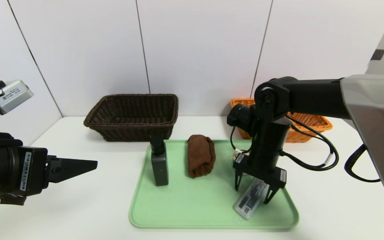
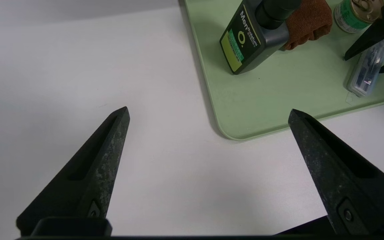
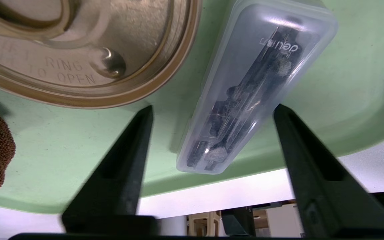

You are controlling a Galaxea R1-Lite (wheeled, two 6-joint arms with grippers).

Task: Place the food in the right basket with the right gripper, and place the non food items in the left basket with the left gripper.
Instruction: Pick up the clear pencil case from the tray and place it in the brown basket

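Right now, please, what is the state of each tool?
Left tool: open, holding nothing, above the table beside the tray.
Right tool: fingers apart, straddling the clear plastic case on the tray; no grip yet.

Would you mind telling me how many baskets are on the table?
2: the dark brown basket stands behind the green tray's left end, and the orange basket behind its right end, partly hidden by the right arm.
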